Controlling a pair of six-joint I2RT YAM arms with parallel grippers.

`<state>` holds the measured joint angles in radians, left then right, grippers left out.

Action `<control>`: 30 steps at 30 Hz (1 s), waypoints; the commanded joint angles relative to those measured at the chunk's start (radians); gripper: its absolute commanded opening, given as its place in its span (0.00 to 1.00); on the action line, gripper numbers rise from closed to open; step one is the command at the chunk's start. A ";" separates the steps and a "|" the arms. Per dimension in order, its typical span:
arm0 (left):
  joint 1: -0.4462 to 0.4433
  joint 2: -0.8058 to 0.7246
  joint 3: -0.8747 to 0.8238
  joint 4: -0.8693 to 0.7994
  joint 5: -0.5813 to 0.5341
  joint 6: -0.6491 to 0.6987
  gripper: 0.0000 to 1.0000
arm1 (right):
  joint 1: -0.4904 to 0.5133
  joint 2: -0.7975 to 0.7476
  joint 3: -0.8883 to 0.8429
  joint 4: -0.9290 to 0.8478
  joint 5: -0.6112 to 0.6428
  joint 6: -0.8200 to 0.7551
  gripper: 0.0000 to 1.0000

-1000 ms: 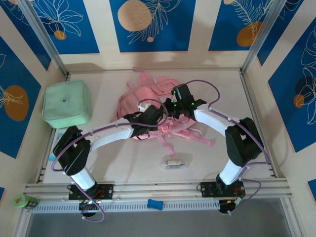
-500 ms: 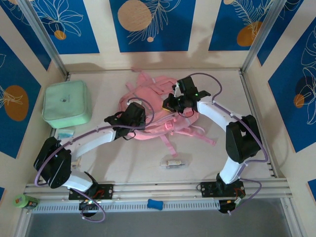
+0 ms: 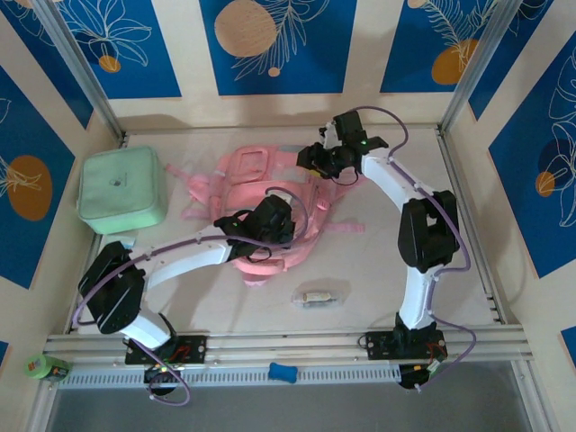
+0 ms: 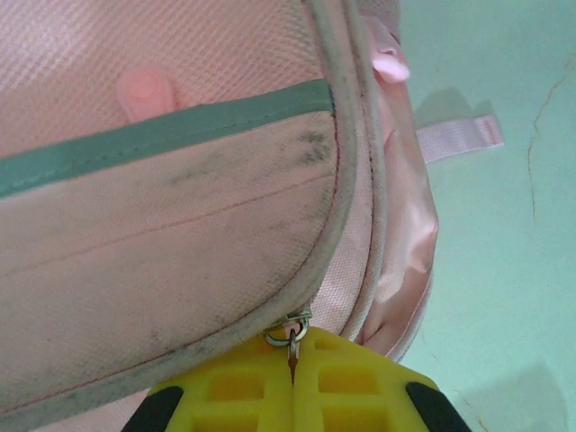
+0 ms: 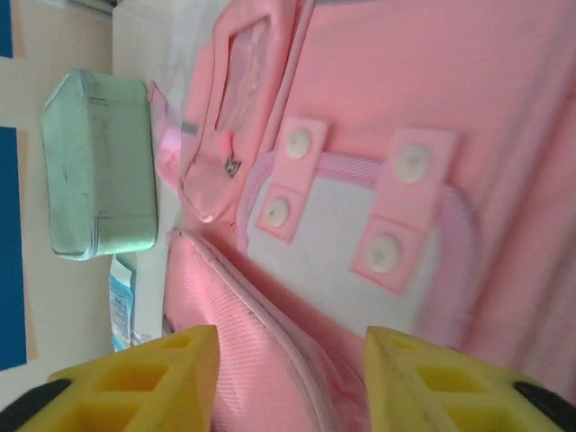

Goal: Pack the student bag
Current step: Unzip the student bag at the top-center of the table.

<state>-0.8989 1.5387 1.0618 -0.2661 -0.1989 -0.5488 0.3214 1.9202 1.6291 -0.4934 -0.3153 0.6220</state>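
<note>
The student bag [image 3: 243, 184], a pink backpack with pale trim, lies flat mid-table. My left gripper [image 3: 270, 225] rests on its near side. In the left wrist view the yellow fingers [image 4: 360, 391] are shut on the metal zipper pull [image 4: 292, 340] at the piped edge of a scuffed pocket on the student bag [image 4: 162, 207]. My right gripper [image 3: 313, 162] hovers at the bag's far right corner. It stands open in the right wrist view [image 5: 288, 378], nothing between the fingers, above a pink seam and a snap-strap panel of the student bag [image 5: 360, 225].
A mint green zip case [image 3: 121, 189] sits far left, seen too as the case [image 5: 99, 162]. A pale blue packet [image 3: 121, 241] lies beside it. A small clear packet [image 3: 315, 297] lies near the front. The table's walls close in left, right and back.
The bag has been turned and spread, its straps now to the left. My right gripper has let go, opened and moved to the far side. My left gripper stayed shut and shifted right.
</note>
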 commanded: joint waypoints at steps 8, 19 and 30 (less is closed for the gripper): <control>0.014 -0.010 -0.005 0.024 -0.011 0.010 0.00 | 0.045 -0.322 -0.497 0.277 -0.160 0.268 0.48; 0.014 -0.010 0.004 0.014 0.003 0.028 0.00 | 0.121 -0.264 -0.563 0.404 -0.081 0.377 0.22; 0.044 -0.134 -0.123 -0.106 -0.083 0.203 0.00 | -0.014 -0.283 -0.470 0.175 -0.134 0.130 0.00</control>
<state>-0.8795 1.4693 0.9882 -0.2844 -0.2317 -0.4328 0.3798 1.6470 1.0904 -0.2428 -0.4541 0.8665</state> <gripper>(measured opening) 0.050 0.102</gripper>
